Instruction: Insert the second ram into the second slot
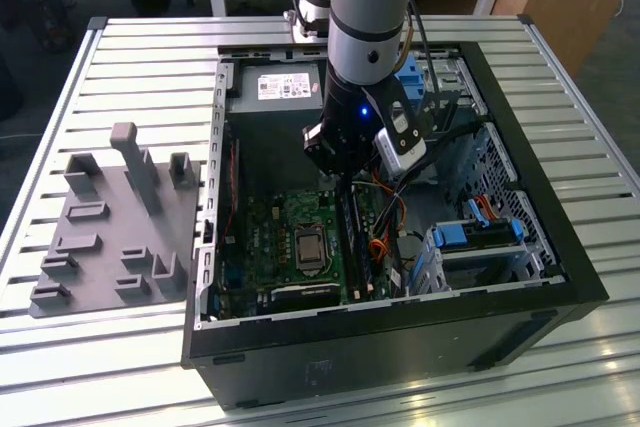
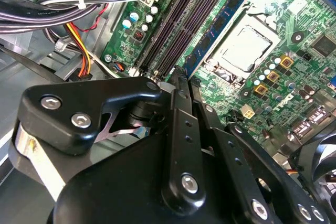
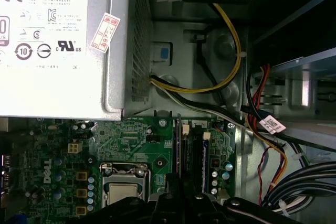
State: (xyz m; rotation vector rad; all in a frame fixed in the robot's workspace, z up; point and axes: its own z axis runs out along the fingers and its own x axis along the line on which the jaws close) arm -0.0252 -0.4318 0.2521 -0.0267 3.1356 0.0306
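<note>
Presently | second ram (image 2: 223, 27) upright in slot beside processor socket (image 2: 242, 48) | seating depth unconfirmed | claw (image 2: 181, 81) at its end, grip: cannot tell

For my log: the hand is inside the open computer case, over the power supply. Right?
Not quite. The hand is inside the open computer case, but over the memory slots, not the power supply; the exterior view shows it.

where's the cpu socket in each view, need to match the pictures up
Exterior view: cpu socket on the motherboard, on the exterior view's left of the ram slots.
Second wrist view: silver socket beside the slots.
First wrist view: silver socket beside the slots.
Shared landmark: the ram slots alongside it.
</note>
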